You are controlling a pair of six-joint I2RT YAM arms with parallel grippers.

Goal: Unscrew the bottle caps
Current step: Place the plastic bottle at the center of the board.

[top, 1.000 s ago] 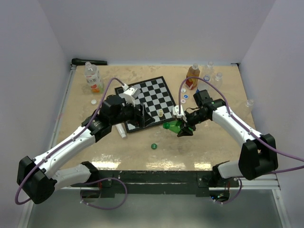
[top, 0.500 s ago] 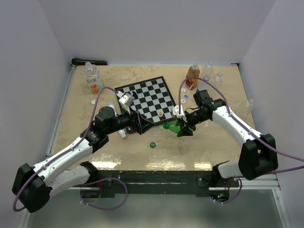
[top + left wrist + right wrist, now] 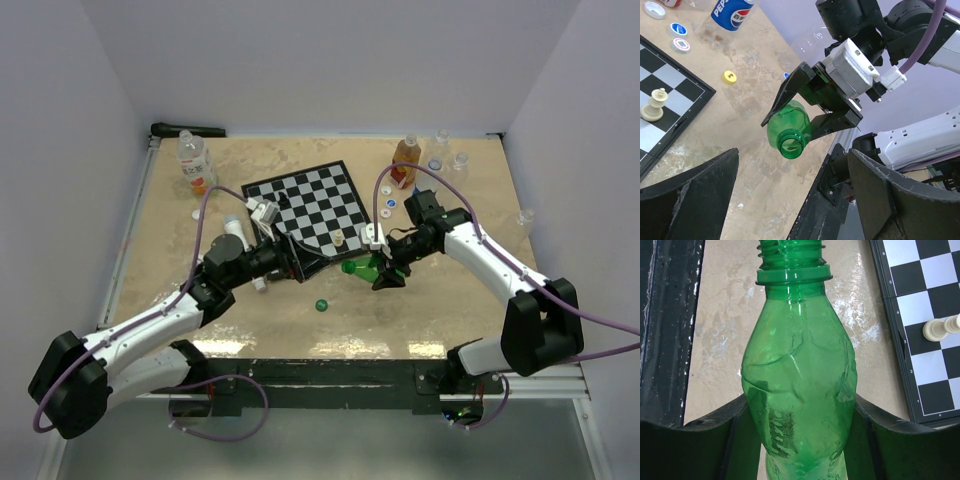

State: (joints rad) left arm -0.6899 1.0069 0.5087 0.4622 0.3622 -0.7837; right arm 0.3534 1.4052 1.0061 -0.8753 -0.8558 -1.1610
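The right tool (image 3: pixel 386 270) is clenched on the green bottle (image 3: pixel 799 390), just right of centre in the overhead view; its fingers press the dented sides. The bottle's threaded mouth is open and points toward the left tool (image 3: pixel 303 260), which is released, jaws spread wide with nothing between them. A green cap (image 3: pixel 322 306) lies on the counter (image 3: pixel 440 320) below centre, apart from both tools; the chessboard (image 3: pixel 310 200) sits above it, and a yellow cap (image 3: pixel 729 76) lies near the board's corner.

right hand (image 3: pixel 386 272): gripping green bottle (image 3: pixel 355 266) | green cap (image 3: pixel 322 306): lying on table (image 3: pixel 450 320) | left hand (image 3: pixel 306 260): at chessboard (image 3: pixel 310 200) edge
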